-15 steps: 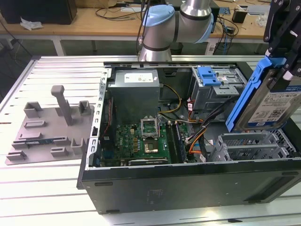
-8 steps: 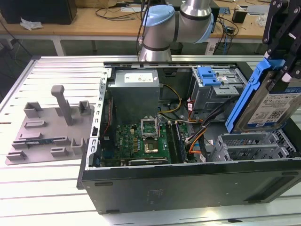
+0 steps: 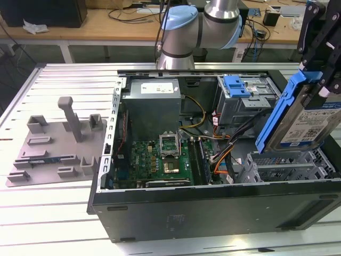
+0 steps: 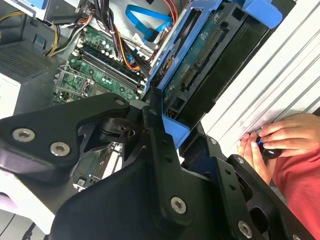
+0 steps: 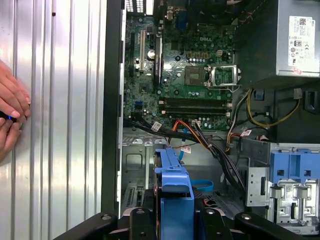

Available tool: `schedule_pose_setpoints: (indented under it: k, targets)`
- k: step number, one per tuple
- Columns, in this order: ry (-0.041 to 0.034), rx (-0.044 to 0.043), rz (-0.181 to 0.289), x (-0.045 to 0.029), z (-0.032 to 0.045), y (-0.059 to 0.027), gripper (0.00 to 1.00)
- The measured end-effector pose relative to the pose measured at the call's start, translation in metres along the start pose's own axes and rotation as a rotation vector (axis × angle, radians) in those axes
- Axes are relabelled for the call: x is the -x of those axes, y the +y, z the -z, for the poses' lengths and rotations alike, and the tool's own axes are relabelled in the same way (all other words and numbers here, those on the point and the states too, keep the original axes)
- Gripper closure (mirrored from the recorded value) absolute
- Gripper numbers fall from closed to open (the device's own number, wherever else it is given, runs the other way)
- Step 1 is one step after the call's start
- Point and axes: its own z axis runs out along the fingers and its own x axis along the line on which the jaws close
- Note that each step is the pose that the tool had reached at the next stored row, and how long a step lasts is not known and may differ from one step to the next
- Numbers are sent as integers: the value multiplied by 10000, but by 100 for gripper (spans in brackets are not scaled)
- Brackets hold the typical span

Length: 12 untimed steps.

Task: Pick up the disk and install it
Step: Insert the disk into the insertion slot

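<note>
My claw (image 3: 319, 80) grips the disk (image 3: 303, 125), tilted above the open case (image 3: 213, 208): mid-carry, not installed, needs squaring before seating.

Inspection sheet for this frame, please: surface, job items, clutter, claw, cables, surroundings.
Surface: ribbed metal table, open computer case lying on it.
Job's things: disk tilted in the air over the case, at the exterior view's right.
Clutter: grey fixture plate beside the case.
Grippers: claw shut on the disk.
Cables: loose orange, yellow and black wiring inside the case.
Surroundings: a person's hand by the table; wooden bench behind.
</note>
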Motion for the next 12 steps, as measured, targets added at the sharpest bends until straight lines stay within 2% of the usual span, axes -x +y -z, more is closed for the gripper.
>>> schedule_pose_setpoints:
  k: [12]
  targets:
    - [0,-10,-34,-3,-17,2,63]
